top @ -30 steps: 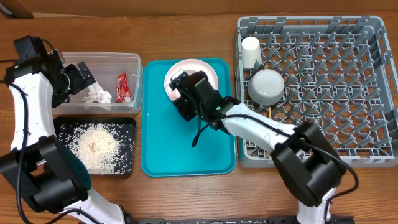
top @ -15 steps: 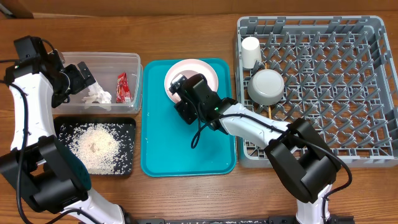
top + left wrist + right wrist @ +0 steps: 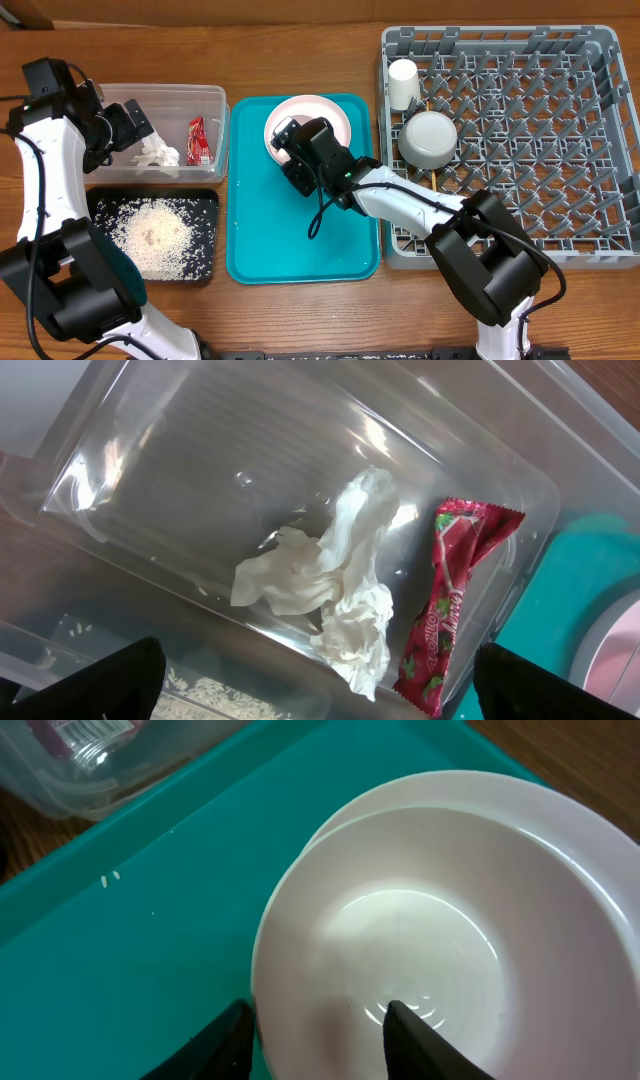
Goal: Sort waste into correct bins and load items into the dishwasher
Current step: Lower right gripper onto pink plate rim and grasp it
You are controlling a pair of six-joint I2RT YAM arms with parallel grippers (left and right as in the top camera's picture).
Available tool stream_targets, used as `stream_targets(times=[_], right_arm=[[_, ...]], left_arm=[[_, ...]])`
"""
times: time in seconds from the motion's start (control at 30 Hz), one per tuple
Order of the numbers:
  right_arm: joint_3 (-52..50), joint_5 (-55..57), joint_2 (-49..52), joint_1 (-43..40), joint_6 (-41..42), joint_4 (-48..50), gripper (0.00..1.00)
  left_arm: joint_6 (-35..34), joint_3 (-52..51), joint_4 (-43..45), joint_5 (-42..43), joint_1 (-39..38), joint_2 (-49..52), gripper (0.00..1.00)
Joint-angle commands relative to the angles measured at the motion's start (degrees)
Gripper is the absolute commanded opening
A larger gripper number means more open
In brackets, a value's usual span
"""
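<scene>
My left gripper (image 3: 135,125) (image 3: 335,690) is open and empty above the clear tub (image 3: 175,92), which holds the crumpled white tissue (image 3: 155,155) (image 3: 340,580) and the red snack wrapper (image 3: 198,140) (image 3: 450,600). The rice (image 3: 155,235) lies in the black tray (image 3: 207,200). My right gripper (image 3: 292,145) (image 3: 315,1040) is open, its fingers straddling the near rim of the pinkish bowl (image 3: 400,920). The bowl sits on the pink plate (image 3: 330,108) (image 3: 560,810). The white cup (image 3: 403,83) and the grey-white bowl (image 3: 428,138) are in the grey dish rack (image 3: 520,140). A chopstick (image 3: 437,178) shows under that bowl.
The teal tray (image 3: 300,240) (image 3: 150,950) lies under the plate, between the tub and the rack, with a few rice grains on it. The black tray sits just in front of the tub. The rack's right part holds only pegs.
My right gripper has slid a little toward the plate and bowl, then held still. The left arm has not moved.
</scene>
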Motion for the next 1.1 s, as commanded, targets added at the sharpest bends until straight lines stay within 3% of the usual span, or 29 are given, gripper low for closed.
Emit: stream_targets(times=[0.0, 0.57, 1.07], right_arm=[[1.14, 0.74, 0.20, 0.15, -5.05, 0.46, 0.43], [1.14, 3.13, 0.22, 0.15, -13.38, 1.60, 0.37], [1.14, -3.08, 0.22, 0.22, -13.53, -0.63, 0.28]], left_arm=[[1.07, 0.90, -0.11, -0.33, -0.74, -1.92, 1.00], [1.07, 0.90, -0.11, -0.33, -0.74, -1.92, 1.00], [1.07, 0.90, -0.11, -0.33, -0.74, -1.92, 1.00]])
